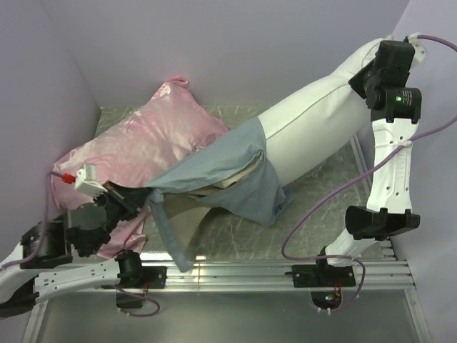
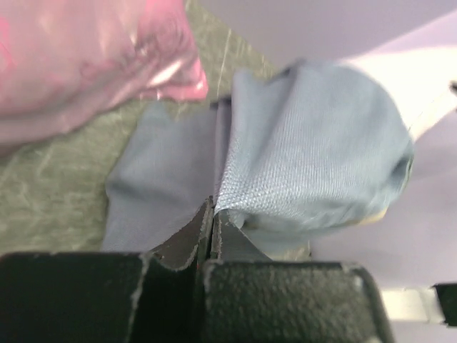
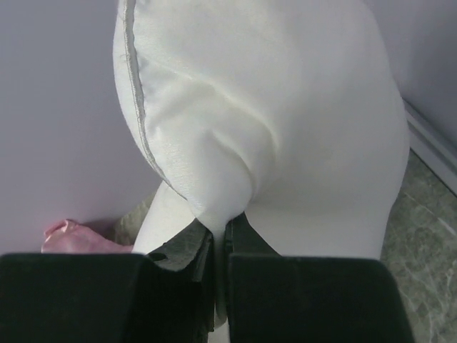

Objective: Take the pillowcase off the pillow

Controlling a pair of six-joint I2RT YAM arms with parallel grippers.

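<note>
At opposite ends of one diagonal, our left gripper [image 2: 212, 214] pinches the blue-grey woven pillowcase [image 1: 228, 168] near-left; our right gripper [image 3: 220, 229] clamps the plump white pillow [image 1: 321, 107] far-right.

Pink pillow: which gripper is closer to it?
Left. The left gripper sits at the pink pillow's near edge, shut on the pillowcase; the right gripper is far to the right, pinching the white pillow's corner.

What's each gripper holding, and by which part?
The left gripper pinches the pillowcase by its edge fabric; the right gripper pinches the pillow by a fold at its uncovered end.
</note>
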